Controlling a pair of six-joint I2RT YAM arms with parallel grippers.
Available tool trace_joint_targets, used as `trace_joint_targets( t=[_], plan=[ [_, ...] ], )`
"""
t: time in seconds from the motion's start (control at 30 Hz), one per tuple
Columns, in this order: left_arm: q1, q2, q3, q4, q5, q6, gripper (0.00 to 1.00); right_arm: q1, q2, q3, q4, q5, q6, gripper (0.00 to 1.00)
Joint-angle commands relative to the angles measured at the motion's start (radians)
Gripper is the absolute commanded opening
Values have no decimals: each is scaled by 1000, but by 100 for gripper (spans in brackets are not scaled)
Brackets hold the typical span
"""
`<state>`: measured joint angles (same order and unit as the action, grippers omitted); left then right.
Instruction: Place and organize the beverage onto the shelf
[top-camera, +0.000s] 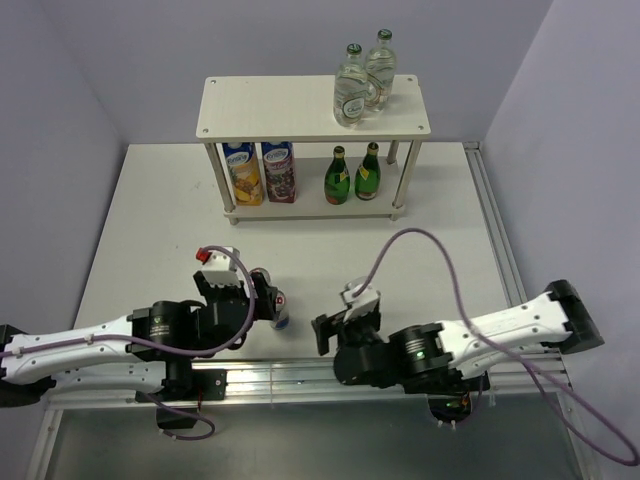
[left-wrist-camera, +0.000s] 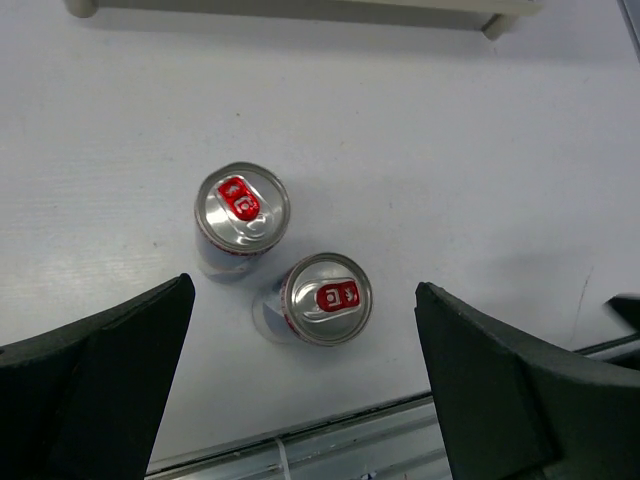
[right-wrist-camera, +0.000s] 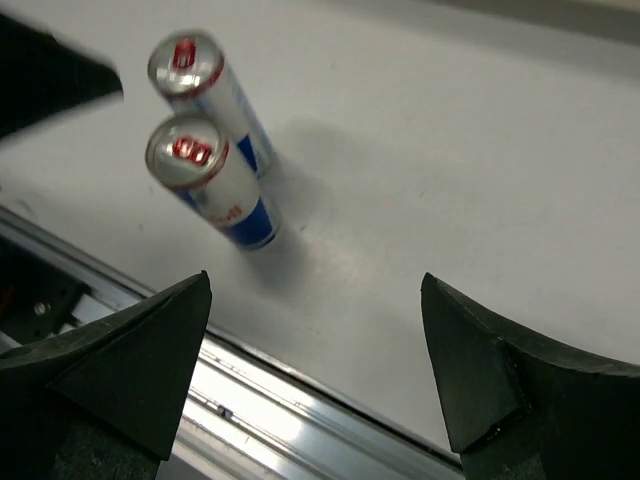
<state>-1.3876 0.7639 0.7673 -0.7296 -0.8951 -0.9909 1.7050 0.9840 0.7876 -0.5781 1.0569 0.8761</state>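
Two blue and silver cans stand up straight on the table (top-camera: 150, 220), close in front of the left arm, so their long way points up and their shiny tops face the left wrist camera. The near can (left-wrist-camera: 326, 298) sits right below the left gripper (left-wrist-camera: 305, 292), in the gap between its two black fingers (left-wrist-camera: 100, 370). The far can (left-wrist-camera: 242, 208) is just beside it, a bit more to the left and farther out. I cannot tell if the two cans touch. The left gripper is open very wide and holds nothing, and its fingers touch no can. The right gripper (right-wrist-camera: 318, 290) is open wide too and empty, and from it the cans are off to the left side, so the left arm is the nearer one. I think the right gripper should go to the near can and squeeze it, but the far can is so close that a finger could bump it over. The shelf (top-camera: 290, 105) is well away at the back of the table. Two clear bottles (top-camera: 350, 85) are on its top board, and two green bottles (top-camera: 338, 177) and two cartons (top-camera: 243, 172) are on the low board, so only the cans are left to put up
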Motion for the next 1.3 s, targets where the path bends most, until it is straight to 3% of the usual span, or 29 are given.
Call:
trace_joint_targets(
  t=[0.0, 0.07, 0.17, 0.4, 0.87, 0.97, 1.07, 1.1, 1.2, 1.27],
  plan=[
    [-25, 43, 92, -198, -151, -184, 99, 21, 125, -39, 203, -67, 55, 93],
    [-27, 55, 109, -298, -178, -233, 99, 18, 205, -60, 370, -101, -17, 93],
    [-27, 38, 112, -372, -191, -316, 99, -16, 313, -39, 470, -146, -55, 94],
    [-27, -153, 46, -246, -168, -198, 99, -88, 481, -19, 705, -224, -169, 94],
    [-27, -101, -3, -209, -173, -210, 99, -206, 719, -22, 1108, -132, -337, 91],
    [-25, -133, -22, -189, -163, -190, 99, -222, 749, -13, 1150, -97, -367, 82],
    [-27, -150, -39, -160, -151, -177, 99, -240, 757, -25, 1166, -86, -371, 54],
    [-27, -143, -42, -153, -148, -176, 99, -242, 752, -24, 1157, -80, -362, 39],
    [-27, -94, -40, -133, -142, -170, 99, -242, 719, -44, 1097, -52, -323, 21],
    [-27, -31, -40, -104, -137, -158, 99, -243, 696, -70, 1051, -26, -309, 15]
  ],
)
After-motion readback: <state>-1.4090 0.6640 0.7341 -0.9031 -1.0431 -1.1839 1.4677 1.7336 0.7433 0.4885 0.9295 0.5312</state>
